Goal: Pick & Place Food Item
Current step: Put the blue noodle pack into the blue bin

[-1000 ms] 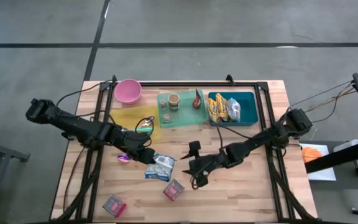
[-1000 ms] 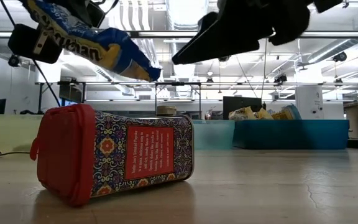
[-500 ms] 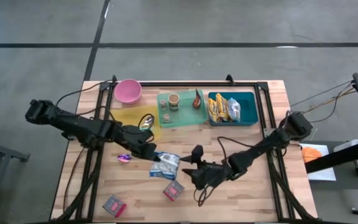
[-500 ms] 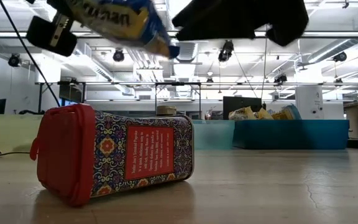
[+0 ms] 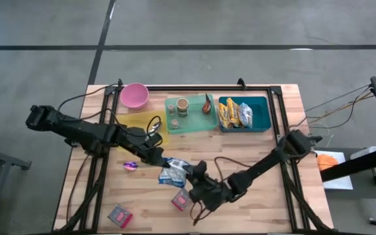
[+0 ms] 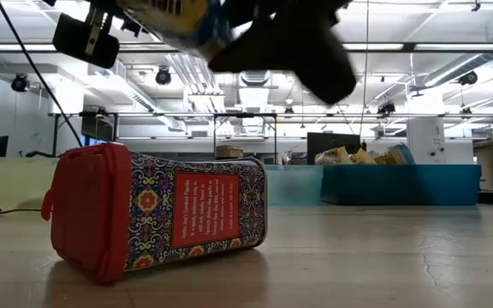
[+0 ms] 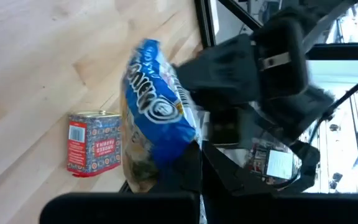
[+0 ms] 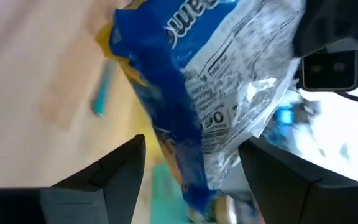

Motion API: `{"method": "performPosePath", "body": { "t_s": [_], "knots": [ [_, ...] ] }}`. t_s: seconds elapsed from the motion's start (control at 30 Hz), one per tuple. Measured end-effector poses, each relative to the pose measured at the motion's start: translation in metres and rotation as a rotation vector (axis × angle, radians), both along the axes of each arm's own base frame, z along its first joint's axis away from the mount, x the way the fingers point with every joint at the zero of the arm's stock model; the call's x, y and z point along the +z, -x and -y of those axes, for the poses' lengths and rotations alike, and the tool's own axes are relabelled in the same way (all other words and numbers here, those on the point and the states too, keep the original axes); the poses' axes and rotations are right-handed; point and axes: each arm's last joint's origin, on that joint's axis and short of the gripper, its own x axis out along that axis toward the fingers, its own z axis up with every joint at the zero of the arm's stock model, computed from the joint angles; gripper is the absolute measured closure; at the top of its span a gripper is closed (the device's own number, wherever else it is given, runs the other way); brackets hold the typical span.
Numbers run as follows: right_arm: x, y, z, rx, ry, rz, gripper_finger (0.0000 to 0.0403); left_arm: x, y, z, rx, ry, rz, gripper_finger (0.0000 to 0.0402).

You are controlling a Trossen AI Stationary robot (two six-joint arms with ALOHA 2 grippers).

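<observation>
A blue-and-white snack bag (image 5: 175,172) hangs above the table's middle, and my left gripper (image 5: 159,160) is shut on it from the left. In the low view the bag (image 6: 174,15) is well above the wood. My right gripper (image 5: 196,177) stands open at the bag's right. In the right wrist view its two fingers (image 8: 120,171) stand on either side of the bag (image 8: 210,87), and I cannot tell whether they touch it. A red patterned tin (image 5: 183,199) lies on its side on the table just below them. My left gripper pinches the snack bag's near end (image 7: 143,171) between its two fingers. The fingers come from the table's left, slanting a little downward. The bag sticks out past the fingertips, lifted clear of the table.
A teal bin (image 5: 262,115) with snack packs, a green tray (image 5: 192,124) with small cups, a yellow plate (image 5: 138,123) and a pink bowl (image 5: 134,95) line the far side. A second red tin (image 5: 119,215) lies near the front left, and a purple item (image 5: 130,165) beside my left arm.
My left gripper has carried the bag a little up and toward the table's right. My right gripper has barely shifted across the table, rolling at the wrist, and now has its open fingers around the bag.
</observation>
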Motion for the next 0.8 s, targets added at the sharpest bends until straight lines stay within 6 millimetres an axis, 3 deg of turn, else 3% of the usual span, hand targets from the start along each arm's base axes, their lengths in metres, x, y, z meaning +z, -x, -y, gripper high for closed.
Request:
{"method": "performPosePath", "body": {
  "t_s": [0.23,0.43,0.8],
  "knots": [
    [-0.012,-0.027,-0.012,-0.269,0.230,0.030,0.0148,0.000,0.000,0.000,-0.009,-0.006,0.007,0.0401],
    [-0.013,-0.038,-0.019,-0.301,0.229,0.054,0.0158,0.001,0.000,0.000,-0.020,-0.004,0.009,0.0401],
    [-0.004,-0.032,-0.029,-0.276,0.230,0.062,0.0314,-0.001,0.001,0.001,-0.033,-0.006,0.002,0.0401]
  ]
}}
